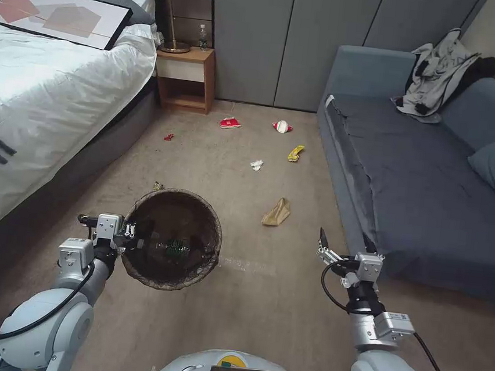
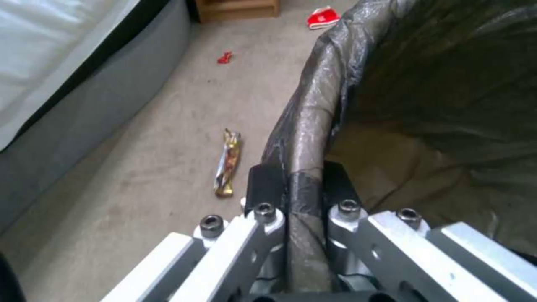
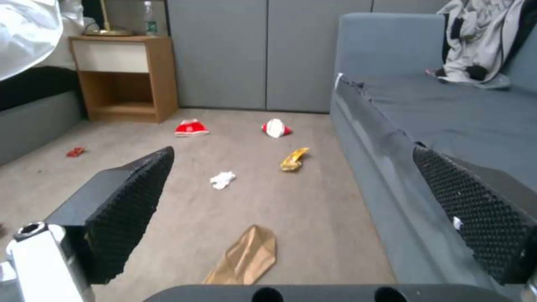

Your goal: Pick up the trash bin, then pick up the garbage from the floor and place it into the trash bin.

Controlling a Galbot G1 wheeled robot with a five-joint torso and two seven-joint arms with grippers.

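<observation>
My left gripper (image 1: pixel 135 238) is shut on the rim of the trash bin (image 1: pixel 198 210), a round basket lined with a dark bag, held above the carpet at my left. A clear bottle with a green label (image 1: pixel 174 248) lies inside it. In the left wrist view the black fingers (image 2: pixel 263 184) pinch the bag-covered rim (image 2: pixel 305 138). My right gripper (image 1: pixel 346 241) hangs open beside the sofa front, nothing between its pads (image 3: pixel 131 201). Garbage on the floor ahead: a brown paper bag (image 1: pixel 277 212), white tissue (image 1: pixel 256 165), yellow wrapper (image 1: pixel 295 153), red-and-white packets (image 1: pixel 230 123) (image 1: pixel 282 126), and a foil wrapper (image 2: pixel 228 162).
A grey sofa (image 1: pixel 433 192) with clothing (image 1: pixel 439 75) runs along the right. A bed (image 1: pixel 46 90) lines the left, with a wooden nightstand (image 1: pixel 186 77) beyond it. A small red scrap (image 1: pixel 169 137) lies near the bed. Closet doors close off the far end.
</observation>
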